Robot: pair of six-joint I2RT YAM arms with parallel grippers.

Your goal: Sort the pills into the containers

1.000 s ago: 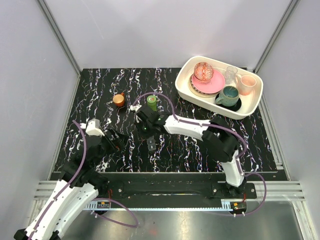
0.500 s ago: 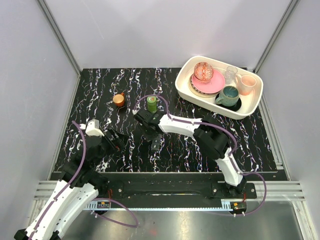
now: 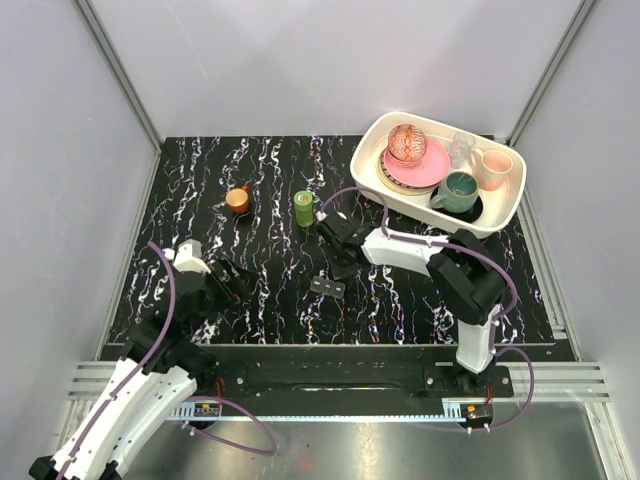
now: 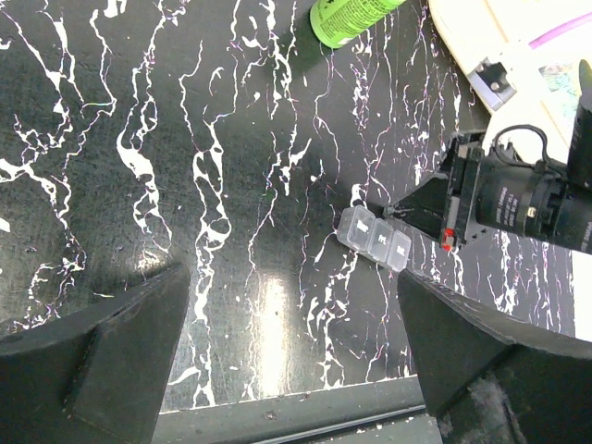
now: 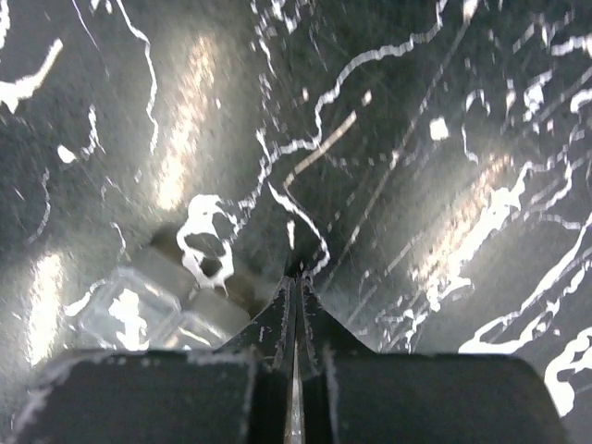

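Pill box (image 3: 328, 287) lies on the black, white-veined table (image 3: 200, 170), near the middle and towards the near edge. It is a short strip of three square compartments in a row, set slightly askew. From the left wrist camera its lids look clear with pale marks. Whether anything is inside cannot be told.

At the far left, the left gripper (image 3: 238, 283) hangs over the table with its jaws spread as wide as they go and nothing between them. Its two dark fingers (image 4: 120, 356) frame the left wrist view, and the pill box lies well ahead of them. Further back stands an orange cup (image 3: 237, 200), and to the right of it an upright green bottle (image 3: 303, 207). Both are well apart from the pill box.

Just behind the pill box and slightly to its right, the right gripper (image 3: 342, 268) points down at the table. Its jaws are pressed fully together and hold nothing. In its own wrist view the tip sits low over the table, just beside one end of the box; whether it touches the box cannot be told.

In the far right corner a white tray (image 3: 365, 175) holds dishes. There is a pink plate (image 3: 435, 165) with a patterned bowl (image 3: 407, 143) on it, a clear glass (image 3: 462, 148), a pink mug (image 3: 493, 168), and a teal mug (image 3: 458, 190) on a dark saucer (image 3: 478, 210).
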